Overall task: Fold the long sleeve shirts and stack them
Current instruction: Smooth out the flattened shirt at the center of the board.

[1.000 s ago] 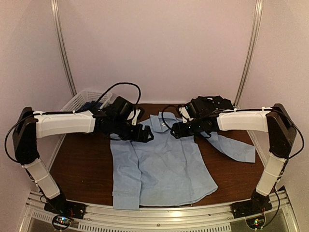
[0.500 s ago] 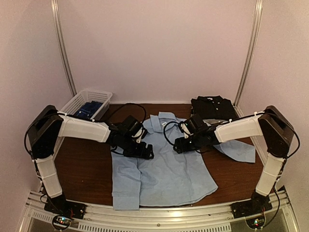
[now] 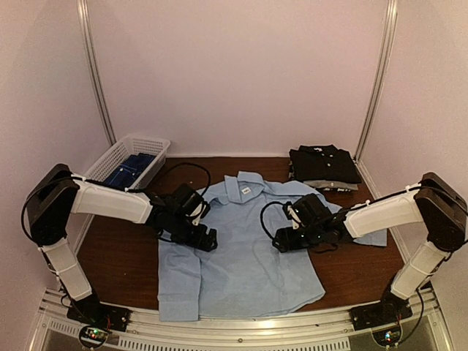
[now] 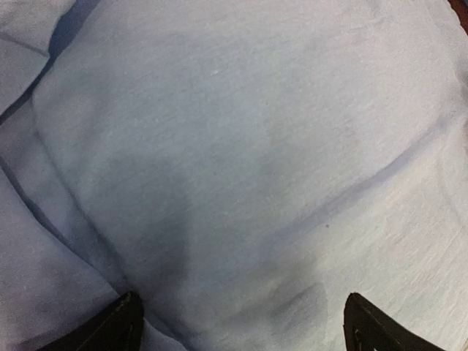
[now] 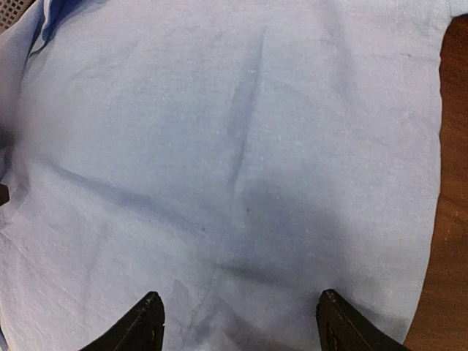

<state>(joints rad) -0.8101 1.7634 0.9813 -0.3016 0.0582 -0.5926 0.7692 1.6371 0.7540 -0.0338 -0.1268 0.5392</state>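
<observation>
Nearest me, the light blue shirt [image 3: 241, 281] lies flat on the tabletop [image 3: 117, 252], hem toward the arm bases and collar at the far side. I see the left end effector [image 3: 206, 240] low over the shirt's left half, fingers spread wide with only cloth beneath. The right end effector [image 3: 281, 241] sits over the right half, also parted, gripping nothing. One sleeve lies out to the right. Farther back are a folded black shirt [image 3: 324, 161] at right rear and a white basket [image 3: 110, 157] at left rear, something dark blue inside.
</observation>
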